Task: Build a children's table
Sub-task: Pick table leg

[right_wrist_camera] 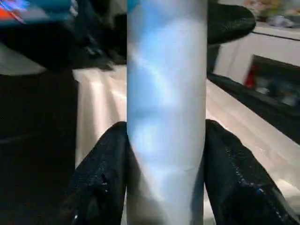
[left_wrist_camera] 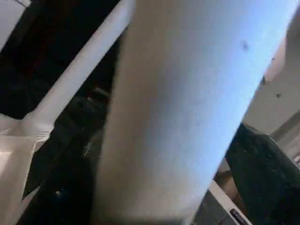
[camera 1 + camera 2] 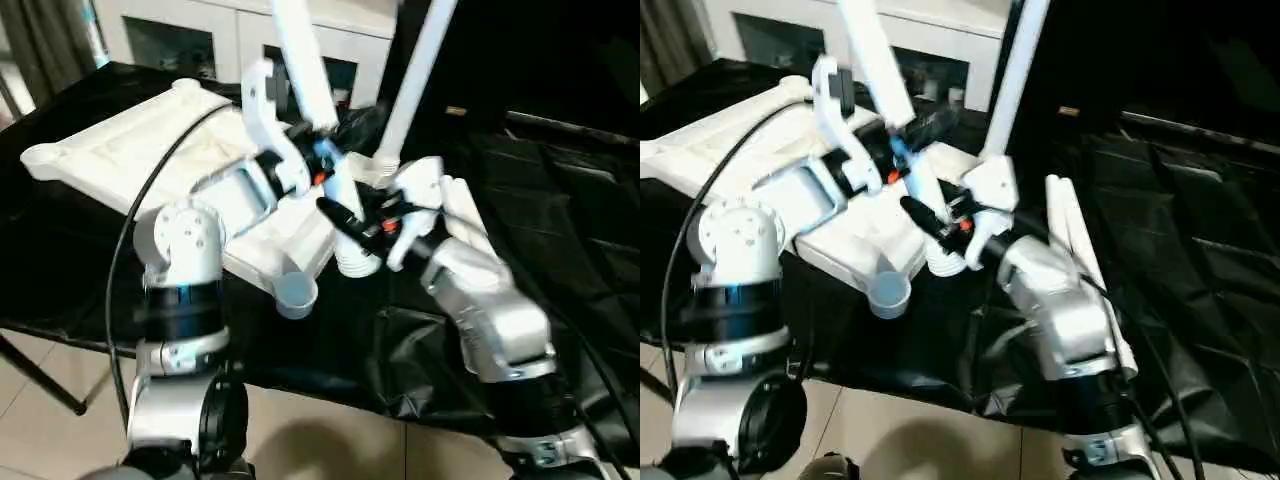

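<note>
The children's table's white tabletop (image 3: 110, 145) lies ribbed side up on the black-draped work table. One white leg (image 3: 412, 75) stands upright in a far corner socket. A second leg (image 3: 303, 55) hangs tilted over the tabletop's near right edge, its ribbed lower end (image 3: 356, 262) close above the cloth beside the open round corner socket (image 3: 296, 291). My right gripper (image 1: 166, 136) is shut on this leg near its lower end, one black finger (image 1: 101, 178) on each side. My left gripper (image 3: 322, 150) sits around the same leg higher up. A third leg (image 3: 1085, 270) lies on the cloth under my right forearm.
The work table's near edge (image 3: 330, 385) runs just under my forearms, with tiled floor below. White cabinets (image 3: 215, 30) stand behind the table. A black cable (image 3: 150, 190) loops over my left arm. Wrinkled black cloth (image 3: 560, 200) covers the right half of the table.
</note>
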